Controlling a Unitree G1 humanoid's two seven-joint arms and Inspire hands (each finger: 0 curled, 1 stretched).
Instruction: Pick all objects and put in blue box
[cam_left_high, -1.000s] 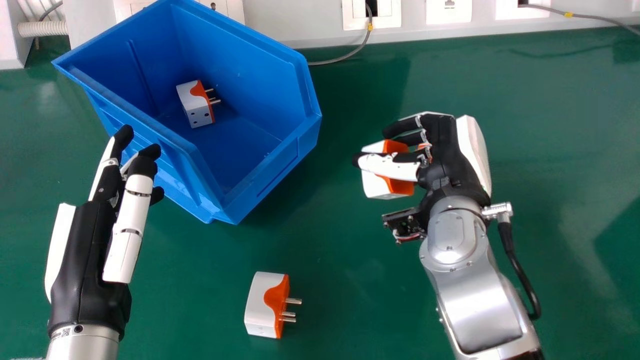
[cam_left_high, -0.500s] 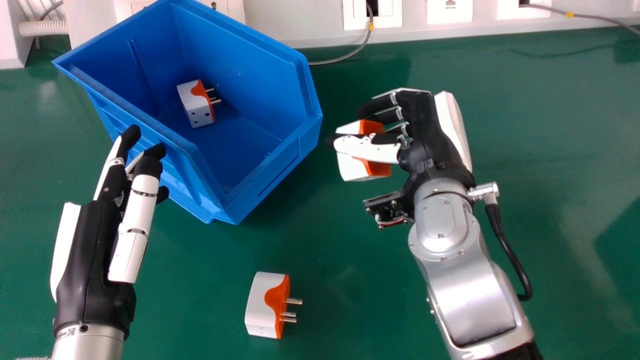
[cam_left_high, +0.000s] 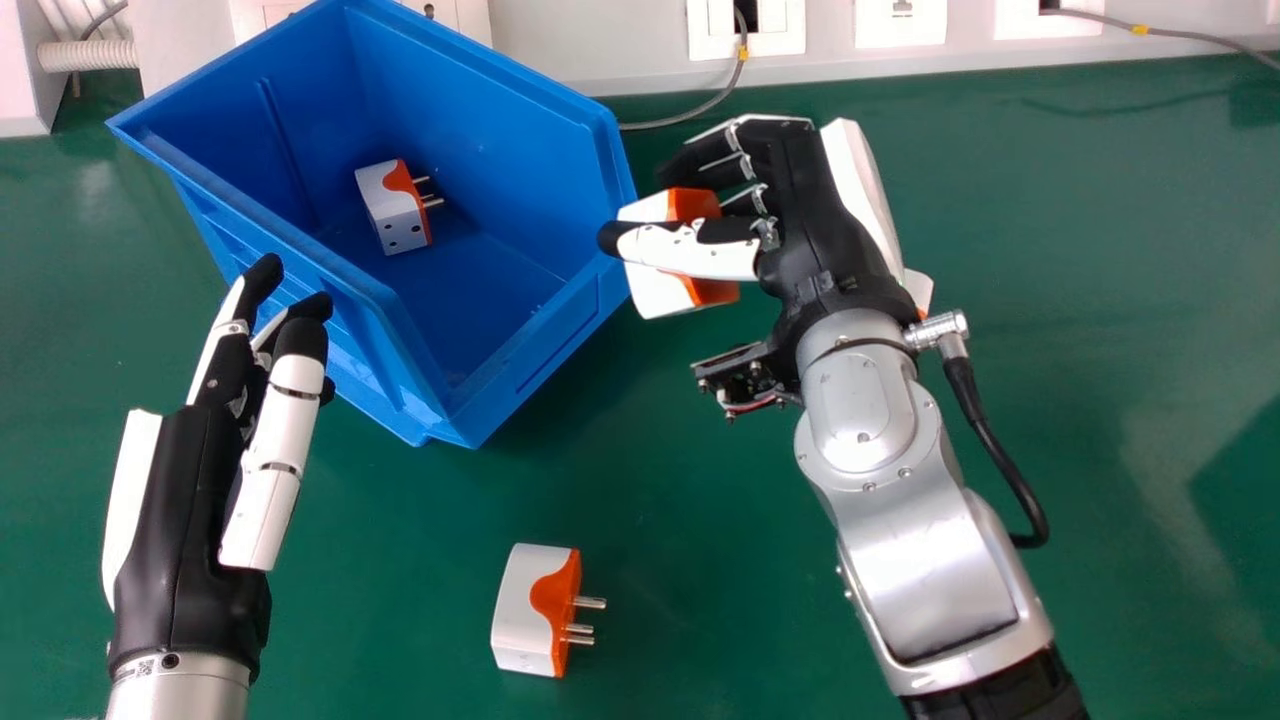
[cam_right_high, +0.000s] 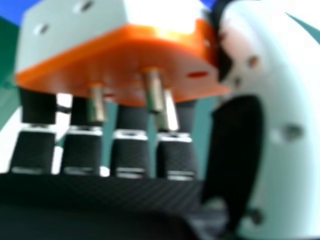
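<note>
high head view down over table (cam_left_high: 700, 520), right hand view close, held plug (cam_left_high: 658, 292) in both

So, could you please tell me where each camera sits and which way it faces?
Head view: on the robot's head, facing forward and down at the blue box; left hand and right hand show.
Right hand view: at the right hand, facing its held adapter close up; fingers and thumb show.
Both share right hand and adapter.

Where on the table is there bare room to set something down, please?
The green table is bare right of the black cable, and between the blue box and the nearest adapter. It is crowded beside the box, where the right robot hand grips another adapter.
</note>
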